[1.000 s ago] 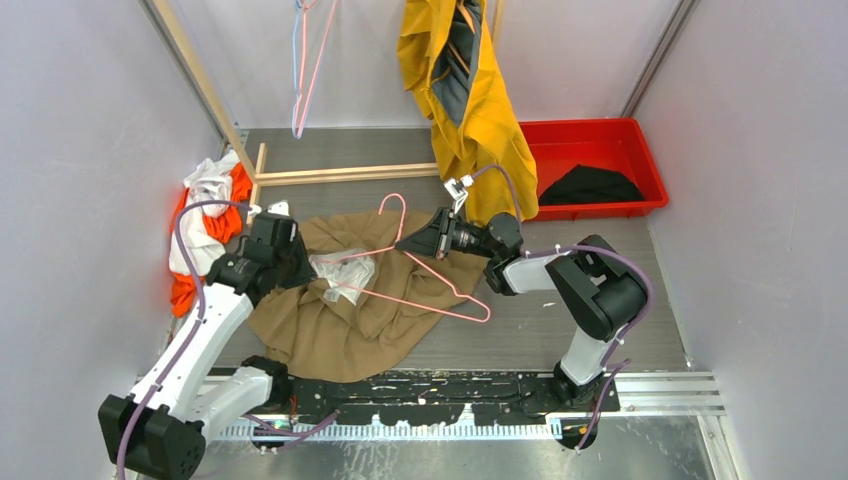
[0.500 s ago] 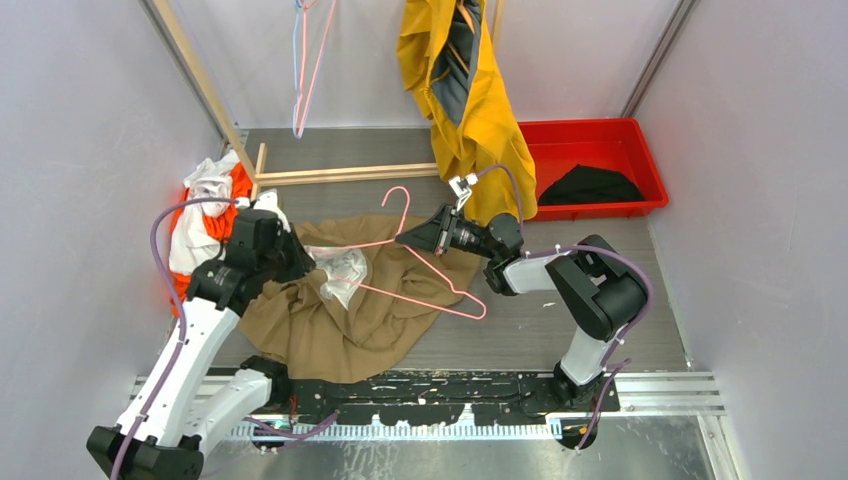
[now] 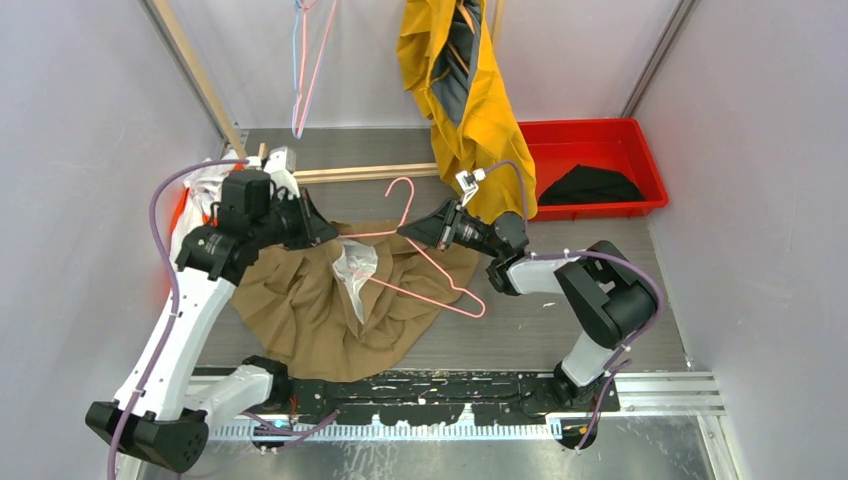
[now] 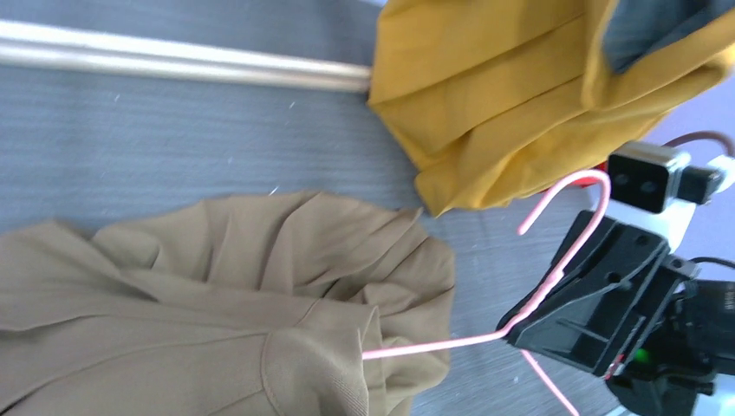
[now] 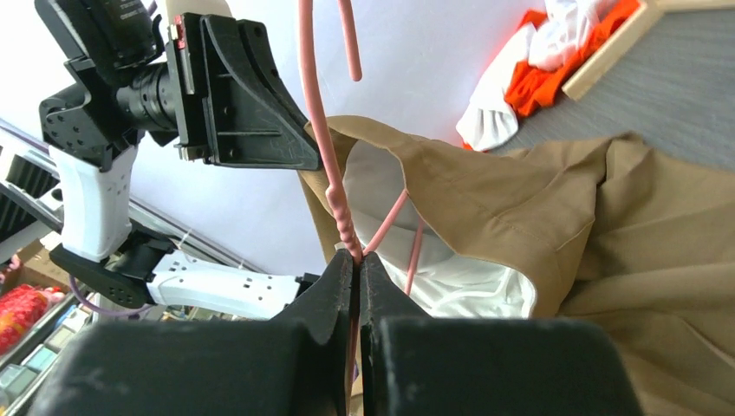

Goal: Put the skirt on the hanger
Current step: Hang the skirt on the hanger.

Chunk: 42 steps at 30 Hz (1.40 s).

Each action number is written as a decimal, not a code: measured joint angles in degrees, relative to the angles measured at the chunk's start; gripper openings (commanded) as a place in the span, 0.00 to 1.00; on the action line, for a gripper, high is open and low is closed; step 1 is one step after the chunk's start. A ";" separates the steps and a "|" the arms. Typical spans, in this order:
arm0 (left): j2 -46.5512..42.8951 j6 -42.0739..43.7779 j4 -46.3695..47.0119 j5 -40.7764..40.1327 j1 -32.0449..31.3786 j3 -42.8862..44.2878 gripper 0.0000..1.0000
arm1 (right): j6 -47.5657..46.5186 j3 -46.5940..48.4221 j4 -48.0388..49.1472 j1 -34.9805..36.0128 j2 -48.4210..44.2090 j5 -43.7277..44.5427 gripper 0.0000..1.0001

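The tan skirt (image 3: 320, 310) lies bunched on the grey floor, its white lining (image 3: 355, 265) showing at the opened waistband. My left gripper (image 3: 305, 228) is shut on the waistband edge and holds it lifted. My right gripper (image 3: 418, 232) is shut on the neck of the pink wire hanger (image 3: 440, 275). In the right wrist view the jaws (image 5: 357, 260) pinch the twisted neck of the hanger (image 5: 316, 104), with the skirt (image 5: 520, 199) just beyond. In the left wrist view one arm of the hanger (image 4: 433, 345) runs into the skirt's waistband (image 4: 329, 347). My left fingers are out of that view.
A yellow garment (image 3: 465, 90) hangs at the back. A red bin (image 3: 640, 165) holding black cloth (image 3: 590, 185) stands at the back right. White and orange clothes (image 3: 195, 195) lie by the left wall. A wooden bar (image 3: 350, 172) lies behind the skirt. Spare hangers (image 3: 300, 70) hang at the back.
My left arm has risen and moved back with the waistband, pulling the skirt up and open. The hanger has shifted slightly toward the back, its arm now inside the waistband.
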 measured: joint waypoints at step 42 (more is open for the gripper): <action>13.46 1.77 -22.84 12.59 0.00 56.24 0.07 | 3.23 -4.85 -0.07 -7.61 -37.59 4.20 0.01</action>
